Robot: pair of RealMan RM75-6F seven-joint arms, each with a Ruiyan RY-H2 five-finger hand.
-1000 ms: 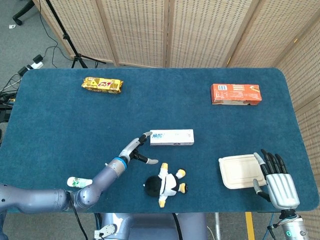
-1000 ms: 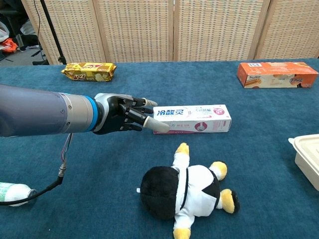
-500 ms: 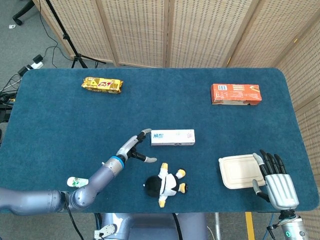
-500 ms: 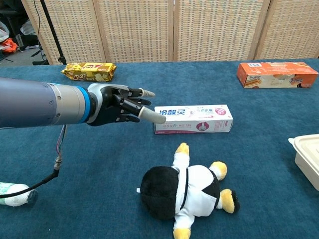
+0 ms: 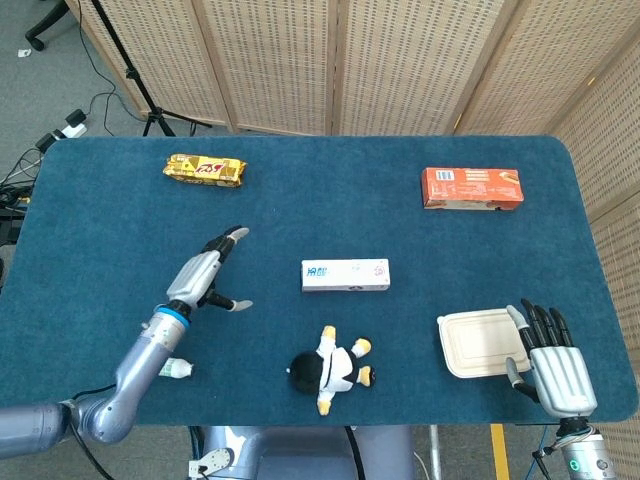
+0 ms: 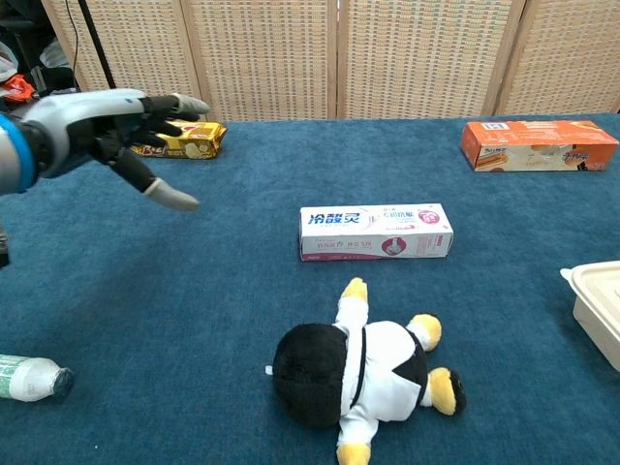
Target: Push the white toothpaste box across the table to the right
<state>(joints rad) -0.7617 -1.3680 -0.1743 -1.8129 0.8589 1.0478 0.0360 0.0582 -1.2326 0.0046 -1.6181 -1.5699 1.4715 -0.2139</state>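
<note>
My left hand point(image 5: 207, 275) is spread, holds nothing, and hangs above the table point(image 5: 120, 215) well apart from the white toothpaste box point(image 5: 345, 275), toward the left edge. My right hand point(image 5: 553, 362) rests at the near right corner, fingers extended and close together, holding nothing, just beside the lidded food container point(image 5: 482, 342). The white toothpaste box lies flat near the middle of the table, its long side parallel to the near edge. I judge the push incomplete or only slightly made: the box sits well short of the right edge, and no hand touches it. Other items noted: a plush penguin point(image 5: 330, 368) near the near edge, just in front of the box; an orange carton point(image 5: 471, 187) toward the far right corner; a yellow snack packet point(image 5: 204, 170) toward the far left corner; a small bottle point(image 5: 176, 370) by my left forearm. The surface is dark blue cloth. Woven folding screens point(image 5: 330, 60) stand behind; a tripod leg and cables lie on the grey floor at far left.
</note>
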